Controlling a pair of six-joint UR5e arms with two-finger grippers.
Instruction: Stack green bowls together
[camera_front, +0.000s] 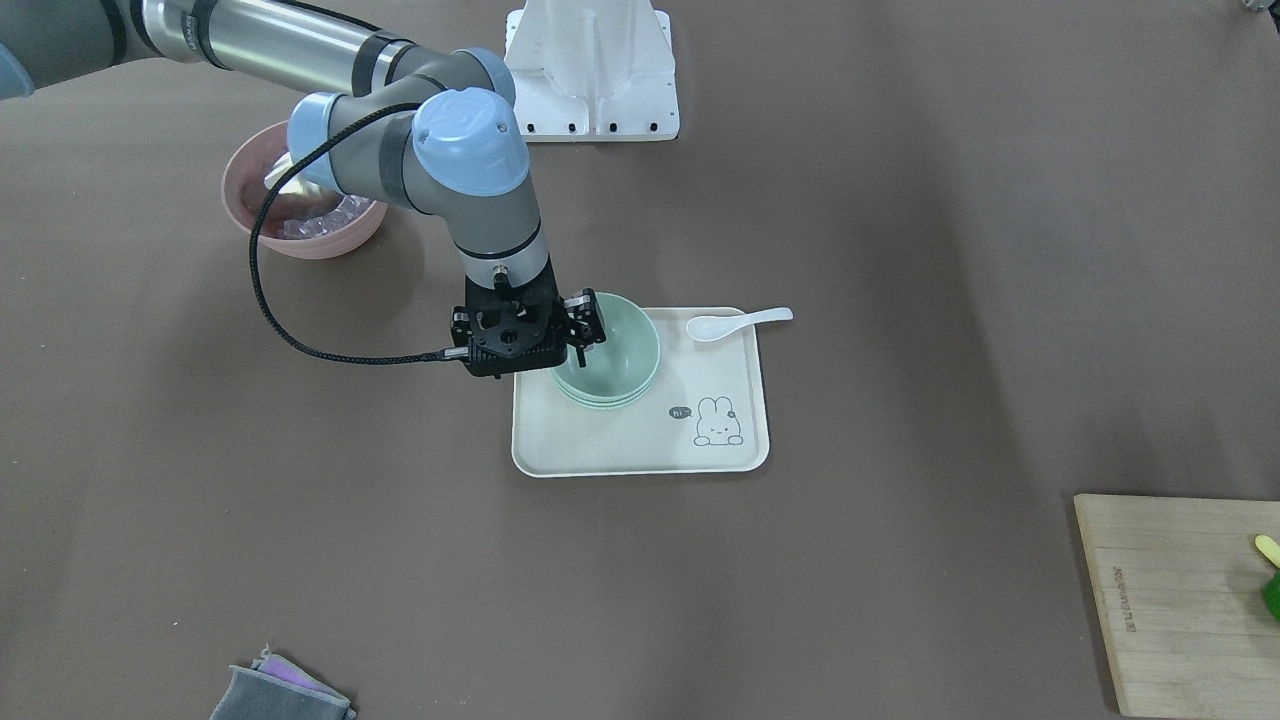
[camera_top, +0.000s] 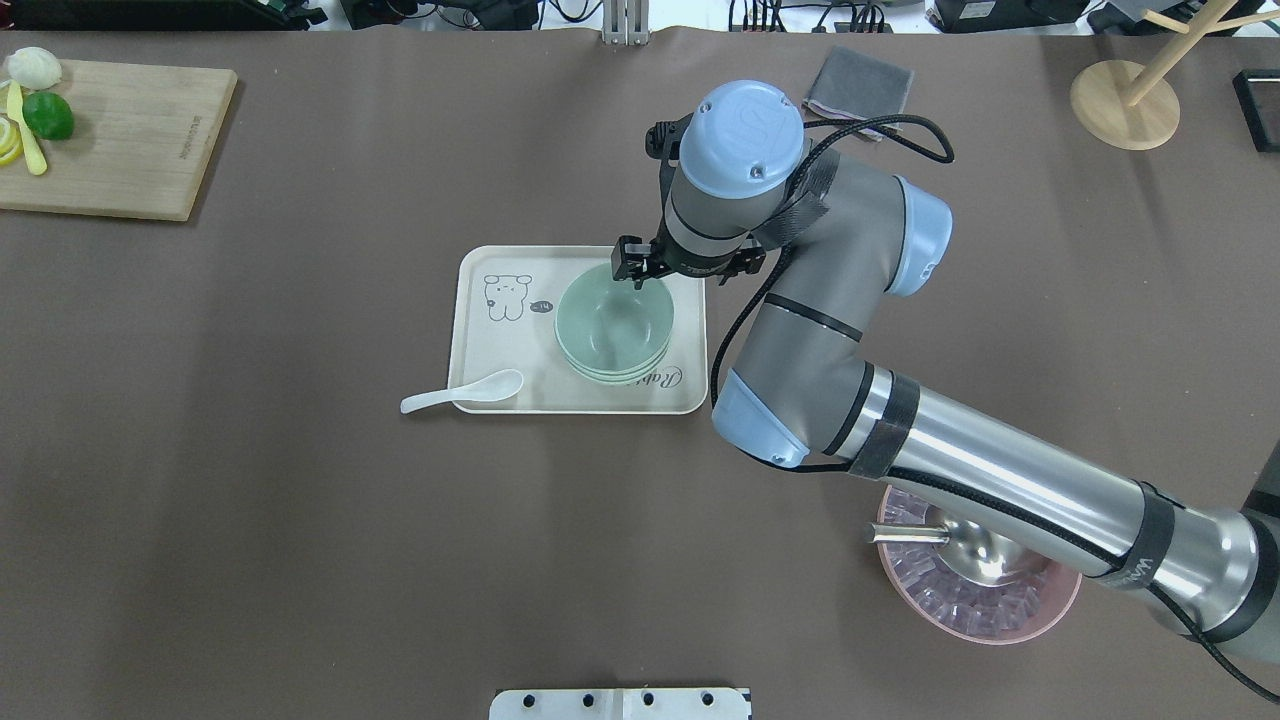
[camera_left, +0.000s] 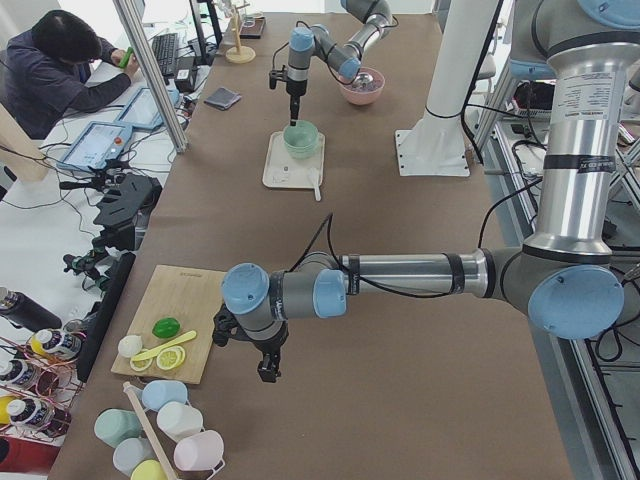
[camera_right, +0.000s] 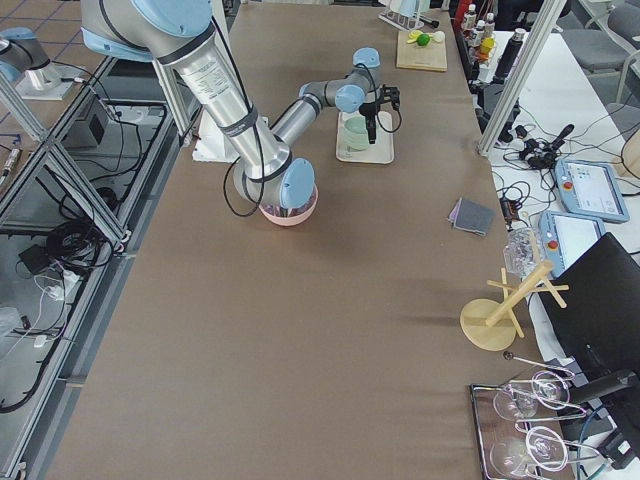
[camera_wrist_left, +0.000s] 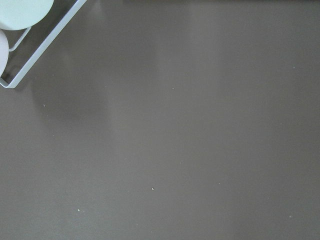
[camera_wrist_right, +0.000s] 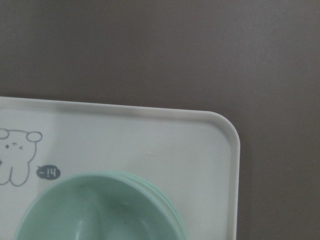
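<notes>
1. Exterior front-facing: the right gripper (camera_front: 588, 320) hangs over the rim of the green bowls (camera_front: 612, 352). Its fingers stand wide apart and hold nothing. The bowls sit nested in one stack on the cream tray (camera_front: 640, 445), and a white spoon (camera_front: 740, 322) lies across the tray edge.
2. Overhead exterior: shows the metal scoop (camera_top: 940, 538) in the pink bowl (camera_top: 1000, 618), which the arm partly hides in the front-facing view.
3. Exterior left: the only view of the left gripper (camera_left: 267, 372), above the table beside the cutting board (camera_left: 175, 300). Its jaws are wide open.
4. Right wrist-mounted: the stacked rims sit near a tray corner.
5. Surface and room: brown table (camera_front: 900, 300). An operator (camera_left: 60, 70) sits at a side desk.
</notes>
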